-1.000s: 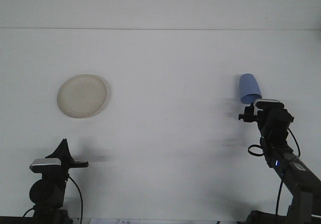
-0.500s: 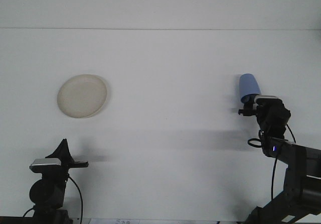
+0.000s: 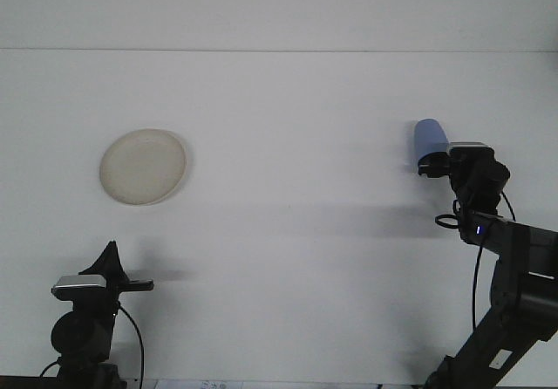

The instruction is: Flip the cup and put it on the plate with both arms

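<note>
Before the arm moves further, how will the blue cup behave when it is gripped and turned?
The cup looks like smooth, thin plastic, so it is probably light and may slip in the right tool. Its rounded, tapered shape suggests it would roll in a curve if dropped on the table. It seems stiff enough to keep its form.

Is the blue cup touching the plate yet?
Apart. The front view shows the blue cup far right at the right tool, the plate far left, bare table between.

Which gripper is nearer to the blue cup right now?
The right one. The right gripper is up against the blue cup on the table's right side, while the left gripper sits low at the near left edge, far across the table from it.
</note>
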`<move>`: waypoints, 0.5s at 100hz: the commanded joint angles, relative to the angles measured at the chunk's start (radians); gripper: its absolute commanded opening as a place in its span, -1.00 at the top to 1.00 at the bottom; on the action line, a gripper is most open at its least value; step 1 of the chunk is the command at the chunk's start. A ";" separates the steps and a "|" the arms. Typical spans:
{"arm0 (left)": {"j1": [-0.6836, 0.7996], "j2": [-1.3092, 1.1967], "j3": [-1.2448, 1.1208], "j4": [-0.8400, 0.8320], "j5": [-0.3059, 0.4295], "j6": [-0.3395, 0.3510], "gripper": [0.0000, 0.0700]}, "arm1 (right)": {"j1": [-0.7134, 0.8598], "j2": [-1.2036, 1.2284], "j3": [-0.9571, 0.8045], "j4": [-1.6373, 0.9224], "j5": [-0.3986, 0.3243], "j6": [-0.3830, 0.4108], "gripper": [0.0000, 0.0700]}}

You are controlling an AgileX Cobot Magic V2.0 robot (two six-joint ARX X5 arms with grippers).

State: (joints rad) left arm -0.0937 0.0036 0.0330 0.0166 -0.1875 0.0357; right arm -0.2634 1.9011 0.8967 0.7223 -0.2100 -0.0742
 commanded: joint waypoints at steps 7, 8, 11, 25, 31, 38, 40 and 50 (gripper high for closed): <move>0.001 0.000 -0.019 0.014 -0.003 -0.003 0.97 | -0.002 0.032 0.027 0.019 -0.017 -0.004 0.80; 0.001 0.000 -0.019 0.014 -0.003 -0.003 0.97 | -0.002 0.032 0.027 0.021 -0.020 -0.005 0.83; 0.001 0.000 -0.019 0.014 -0.003 -0.003 0.97 | -0.002 0.032 0.027 0.027 -0.028 -0.005 0.89; 0.001 0.000 -0.019 0.014 -0.003 -0.003 0.97 | -0.002 0.031 0.027 0.045 -0.037 -0.004 0.99; 0.001 0.000 -0.019 0.014 -0.003 -0.003 0.97 | -0.002 0.028 0.027 0.040 -0.060 -0.001 0.99; 0.001 0.000 -0.019 0.014 -0.003 -0.003 0.97 | -0.002 0.011 0.027 0.015 -0.074 0.003 0.99; 0.001 0.000 -0.019 0.014 -0.003 -0.003 0.97 | -0.002 0.003 0.027 0.004 -0.075 0.006 0.99; 0.001 0.000 -0.019 0.014 -0.003 -0.003 0.97 | 0.003 -0.057 0.027 -0.073 -0.071 0.030 0.99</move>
State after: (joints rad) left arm -0.0937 0.0036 0.0330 0.0170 -0.1875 0.0353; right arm -0.2623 1.8812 0.9085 0.6815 -0.2798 -0.0700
